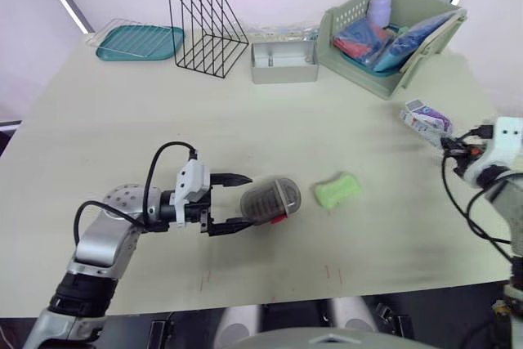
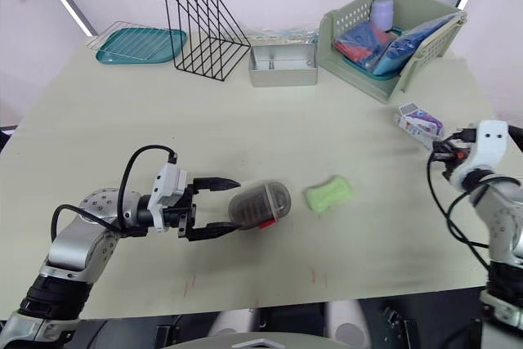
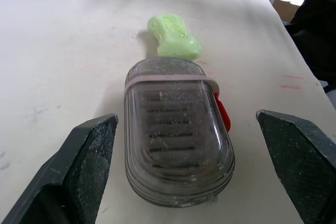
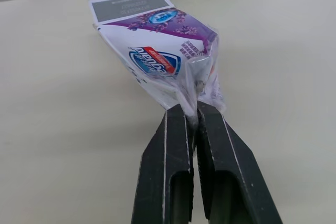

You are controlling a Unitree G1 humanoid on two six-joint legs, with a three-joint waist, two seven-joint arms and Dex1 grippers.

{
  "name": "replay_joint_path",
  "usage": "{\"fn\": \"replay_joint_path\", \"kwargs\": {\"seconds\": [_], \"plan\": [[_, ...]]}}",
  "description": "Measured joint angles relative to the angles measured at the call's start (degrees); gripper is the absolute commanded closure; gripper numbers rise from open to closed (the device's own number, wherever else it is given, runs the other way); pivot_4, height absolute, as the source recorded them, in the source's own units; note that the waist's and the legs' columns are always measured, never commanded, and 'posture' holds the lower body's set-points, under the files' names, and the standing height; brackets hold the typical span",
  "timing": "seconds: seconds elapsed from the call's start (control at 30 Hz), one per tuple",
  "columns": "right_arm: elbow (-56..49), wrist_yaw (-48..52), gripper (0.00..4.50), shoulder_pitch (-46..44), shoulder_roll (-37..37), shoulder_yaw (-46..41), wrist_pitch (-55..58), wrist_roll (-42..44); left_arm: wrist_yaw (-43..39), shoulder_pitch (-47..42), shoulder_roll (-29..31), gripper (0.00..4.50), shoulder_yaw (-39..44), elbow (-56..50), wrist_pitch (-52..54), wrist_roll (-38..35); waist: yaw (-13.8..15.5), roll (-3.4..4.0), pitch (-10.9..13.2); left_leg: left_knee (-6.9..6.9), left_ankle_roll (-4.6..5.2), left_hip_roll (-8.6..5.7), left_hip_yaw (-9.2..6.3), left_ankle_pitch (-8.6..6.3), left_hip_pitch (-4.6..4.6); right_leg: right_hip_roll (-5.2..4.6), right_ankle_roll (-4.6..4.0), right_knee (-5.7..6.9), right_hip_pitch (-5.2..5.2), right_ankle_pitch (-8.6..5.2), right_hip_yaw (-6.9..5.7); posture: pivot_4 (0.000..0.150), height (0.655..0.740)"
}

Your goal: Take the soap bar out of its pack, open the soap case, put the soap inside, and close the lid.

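The broad cream tabletop (image 1: 122,120) carries a sage-green slatted plastic basket (image 1: 359,69) at its far right edge, well apart from the work. Near the front edge the left gripper (image 1: 243,201) lies low over the table with its two black fingers spread wide, one on each side of the near end of the smoky translucent oval soap case (image 1: 270,199). Neither finger appears to touch it. The case rests flat with its lid down and shut, and a small red latch (image 3: 222,116) shows on one long side. Just beyond its far end, close but apart, lies the unwrapped lime-green waisted soap bar (image 1: 337,190), bare on the table. Off to the right, the right gripper (image 4: 191,109) has its fingers pressed together on a corner of the white-and-purple soap wrapper (image 4: 157,61), which hangs crumpled and looks empty. The main risk, as I judge it, is the rounded, slick lid. If the fingers squeeze its curved sides, the case may slip forward and knock the soap away. Pressure on the lid could also pinch it shut and stop it from opening. With the right gripper occupied by the wrapper, nothing steadies the base.
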Motion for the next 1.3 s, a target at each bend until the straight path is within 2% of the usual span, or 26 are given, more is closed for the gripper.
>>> {"fn": "replay_joint_path", "kwargs": {"seconds": [0.07, 0.23, 0.27, 0.3, 0.37, 0.4, 0.43, 0.53, 0.6, 0.73, 0.87, 0.97, 1.13, 1.3], "plan": [[-3.9, -4.31, 4.45, 0.11, 2.29, -0.16, 4.1, 0.19, 0.23, 0.13, 0.0, 0.0, 0.07, -0.45, 0.23, 0.0, 0.15, 0.01, 0.0, 0.01, 0.01, -0.04, 0.02, 0.0, 0.0, -0.02, 0.0, 0.0, 0.0, 0.0, 0.0, 0.15, 0.74], [-8.09, -7.42, 4.45, 0.11, 4.29, -1.2, 9.88, 1.93, 0.47, 0.38, 0.0, 0.0, 0.14, -0.5, 0.72, 0.0, 0.02, 0.01, 0.0, 0.0, 0.02, -0.04, 0.01, -0.01, 0.0, 0.02, 0.0, -0.01, 0.0, 0.0, -0.01, 0.15, 0.74], [-8.36, -7.4, 3.79, 0.24, 4.33, -1.22, 10.92, 2.4, 0.49, 0.38, 0.0, 0.0, 0.14, -0.5, 0.72, 0.0, -0.06, 0.01, 0.0, 0.0, 0.02, -0.04, 0.02, -0.01, 0.0, 0.02, 0.0, 0.0, 0.0, 0.0, -0.01, 0.15, 0.74], [-8.75, -7.23, 3.49, 0.44, 4.22, -1.24, 11.85, 2.93, 0.51, 0.39, 0.0, 0.0, 0.14, -0.51, 0.72, 0.0, -0.11, 0.01, 0.0, 0.0, 0.03, -0.04, 0.02, -0.01, 0.0, 0.02, 0.0, -0.01, 0.0, 0.0, -0.01, 0.15, 0.74], [-9.58, -6.55, 2.5, 0.87, 3.98, -1.21, 12.71, 3.81, 0.53, 0.4, 0.0, 0.0, 0.14, -0.51, 0.72, 0.0, -0.13, 0.01, 0.0, -0.01, 0.03, -0.04, 0.02, -0.02, 0.01, 0.03, 0.0, -0.01, 0.0, 0.0, -0.01, 0.15, 0.74], [-9.83, -5.85, 2.24, 1.04, 3.39, -1.04, 13.19, 4.18, 0.53, 0.37, 0.0, 0.0, 0.14, -0.52, 0.72, 0.0, -0.15, 0.01, 0.0, -0.01, 0.03, -0.04, 0.03, -0.02, 0.01, 0.02, 0.0, -0.01, 0.0, 0.0, -0.01, 0.15, 0.74], [-10.29, -4.81, 1.76, 1.4, 2.26, -0.75, 13.46, 4.61, 0.54, 0.37, 0.0, 0.0, 0.17, -0.52, 0.73, 0.0, -0.12, 0.01, 0.0, -0.01, 0.04, -0.04, 0.03, -0.02, 0.01, 0.02, 0.0, -0.01, 0.0, 0.0, -0.01, 0.15, 0.74], [-12.11, -0.74, 0.11, 1.8, -1.73, 0.19, 12.85, 5.72, 0.79, 0.16, -0.29, 0.0, 0.26, -0.52, 0.84, -0.27, -0.15, 0.01, 0.0, -0.01, 0.05, -0.03, 0.02, -0.02, 0.01, 0.04, 0.01, -0.02, 0.0, 0.0, -0.02, 0.15, 0.74], [-12.1, 3.24, 0.05, 2.8, -4.74, 1.45, 9.97, 5.81, 1.28, -0.27, -0.95, 0.0, 0.35, -0.53, 1.25, -1.49, -0.08, 0.0, 0.0, 0.01, 0.05, -0.04, 0.02, -0.03, 0.0, 0.04, 0.01, -0.04, 0.01, -0.01, -0.02, 0.15, 0.74], [-8.8, 16.97, 0.05, 7.69, -8.47, 1.16, -5.53, 5.06, 2.89, -1.17, -2.43, 0.0, 1.41, -1.25, 3.45, -4.35, 0.0, -0.01, -0.01, 0.02, 0.09, -0.04, 0.04, -0.05, 0.0, 0.03, 0.01, -0.05, 0.02, -0.01, -0.02, 0.15, 0.74], [1.38, 37.72, 0.05, 13.32, -11.6, 0.49, -27.02, 3.65, 3.51, -1.41, -2.85, 0.0, 2.28, -2.48, 3.53, -4.92, -0.1, -0.01, -0.01, 0.02, 0.09, -0.03, 0.11, -0.05, 0.04, 0.03, 0.01, -0.05, 0.04, -0.01, 0.02, 0.15, 0.74], [8.75, 50.03, 0.05, 13.67, -15.15, 1.47, -39.04, 1.84, 3.4, -1.35, -2.74, 0.0, 2.36, -2.53, 3.34, -4.56, -0.34, -0.01, -0.01, 0.02, 0.09, 0.02, 0.19, -0.05, 0.14, 0.05, 0.01, -0.04, 0.07, 0.0, 0.05, 0.15, 0.74], [13.51, 67.85, 0.05, 10.98, -18.49, 8.14, -47.76, 2.39, 0.03, -1.34, 0.71, 0.0, -0.07, -1.03, -1.96, 1.33, -0.33, -0.01, 0.0, -0.01, 0.09, 0.14, 0.22, -0.05, 0.28, 0.17, 0.01, -0.07, 0.2, -0.01, 0.08, 0.15, 0.74], [19.2, 78.27, 0.05, 6.0, -19.64, 16.42, -55.04, -0.5, -0.93, -2.33, 1.92, 0.0, -2.53, 2.11, -5.83, 7.16, 0.08, -0.03, 0.01, 0.05, 0.09, 0.1, 0.17, -0.05, 0.28, 0.14, 0.01, -0.11, 0.27, -0.01, 0.06, 0.15, 0.74]]}}
